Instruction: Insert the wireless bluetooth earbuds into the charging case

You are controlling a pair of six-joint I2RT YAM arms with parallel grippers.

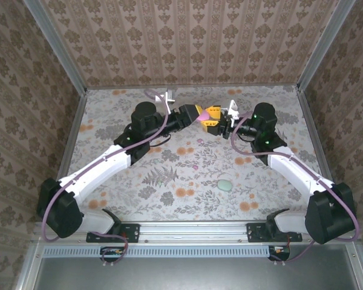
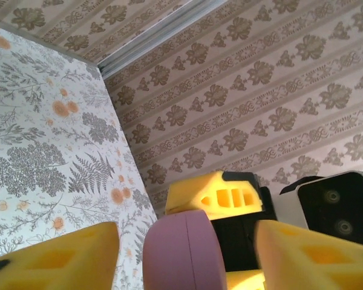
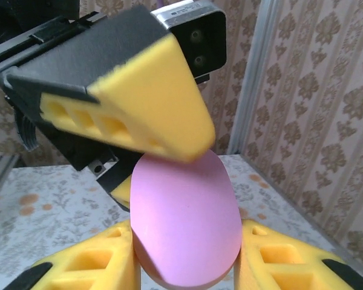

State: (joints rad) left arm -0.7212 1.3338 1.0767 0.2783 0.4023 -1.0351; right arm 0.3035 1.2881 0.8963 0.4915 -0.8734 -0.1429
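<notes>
Two arms, top external view: meeting above the far middle of the table (image 1: 109, 121), with the left gripper (image 1: 199, 113) and right gripper (image 1: 212, 118) tip to tip around the pink charging case (image 1: 204, 119), held clear of the surface. Table covering: pale cloth (image 1: 169, 199) printed with grey ferns and orange blossoms. Enclosure: walls (image 1: 187, 42) papered in a striped floral pattern on three sides, aluminium posts (image 1: 54, 45) at the corners. Pale green case (image 1: 225, 184) flat on the cloth, right of centre, on the near side. Two tiny specks, apparently the earbuds, loose on the cloth between the arms: pale earbud (image 1: 201, 141) just below the grippers, purple earbud (image 1: 194, 167) nearer the bases. Both well apart from either case.

Left wrist view: left gripper (image 2: 184, 260) open, yellow fingers spread wide, a visible gap on each side of the pink charging case (image 2: 181, 251). No grip. Behind the case, one yellow finger of the right gripper. Cloth to the left, wall to the right, metal rail (image 2: 163, 30) along the join.

Right wrist view: right gripper (image 3: 187, 272) closed on the pink charging case (image 3: 184, 223), both yellow fingers pressed against its sides. One finger of the left gripper across the top of the case. Cloth, corner post and wallpaper behind.
</notes>
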